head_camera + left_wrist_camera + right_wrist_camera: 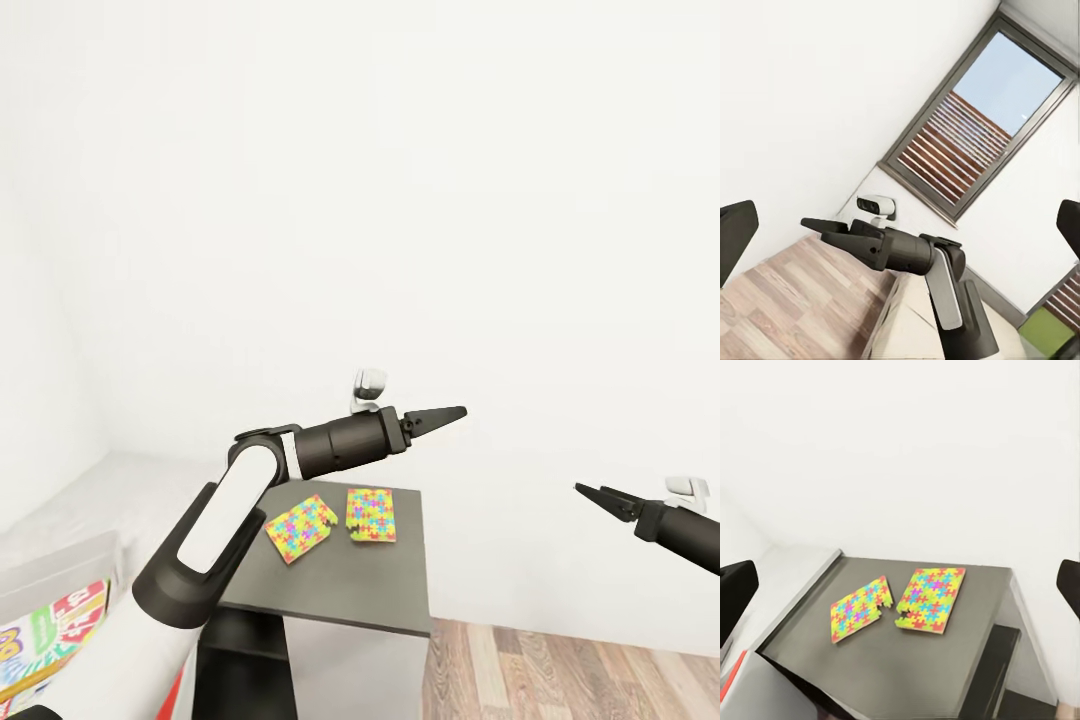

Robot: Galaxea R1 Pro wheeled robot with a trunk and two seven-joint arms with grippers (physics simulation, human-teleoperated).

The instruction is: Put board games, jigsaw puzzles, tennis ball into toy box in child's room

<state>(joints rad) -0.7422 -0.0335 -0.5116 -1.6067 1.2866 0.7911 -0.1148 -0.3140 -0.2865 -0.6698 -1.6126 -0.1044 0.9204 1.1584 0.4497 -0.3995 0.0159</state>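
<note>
Two jigsaw puzzles [300, 527] [371, 514] lie flat side by side on the dark grey cabinet section of the table [340, 590]; the right wrist view shows them too [859, 609] [931, 598]. My left gripper [460, 410] hovers above and in front of them, pointing right. Its fingers [735, 240] stand wide apart, open and empty. My right gripper [580, 489] hangs in the air to the right of the cabinet, aimed left at the puzzles, also open with its fingers [735, 596] at that view's edges. A colourful board game [50, 630] lies at the lower left by a light grey toy box wall [60, 565].
A white wall stands close behind the cabinet. The pale desk top [100, 490] runs off to the left. Wood-plank floor [570, 670] lies right of the cabinet. The left wrist view shows a tall dark-framed window [975, 127] and my right arm [907, 251].
</note>
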